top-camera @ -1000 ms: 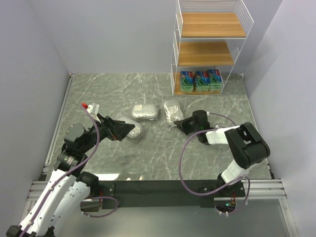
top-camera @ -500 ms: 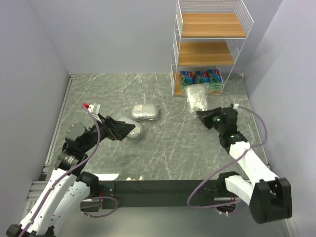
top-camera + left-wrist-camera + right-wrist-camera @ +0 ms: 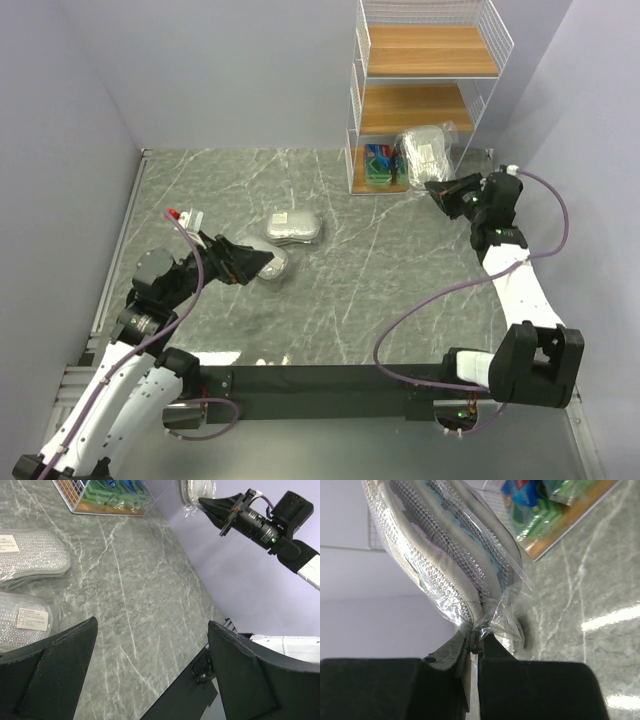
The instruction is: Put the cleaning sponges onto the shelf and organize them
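Note:
My right gripper point(image 3: 441, 191) point(image 3: 479, 641) is shut on the plastic edge of a silvery-grey oval sponge pack point(image 3: 425, 152) point(image 3: 440, 545). It holds the pack in the air in front of the white wire shelf point(image 3: 410, 108), between the bottom and middle tiers. Green sponge packs point(image 3: 381, 165) point(image 3: 535, 505) stand on the bottom tier, partly hidden by the held pack. Two more silvery packs lie on the table, one further back point(image 3: 293, 226) point(image 3: 30, 560) and one nearer point(image 3: 274, 264) point(image 3: 25, 620). My left gripper point(image 3: 262, 260) point(image 3: 152, 625) is open and empty, high above the table.
The table is grey marble, walled on the left, back and right. The shelf's top tier point(image 3: 430, 48) and middle tier are bare wood. The right arm point(image 3: 510, 280) reaches along the right wall. A black rail point(image 3: 320, 380) runs along the near edge.
My right gripper has carried the silvery pack from the middle of the table up and to the right, to the front of the shelf. The left arm has not moved.

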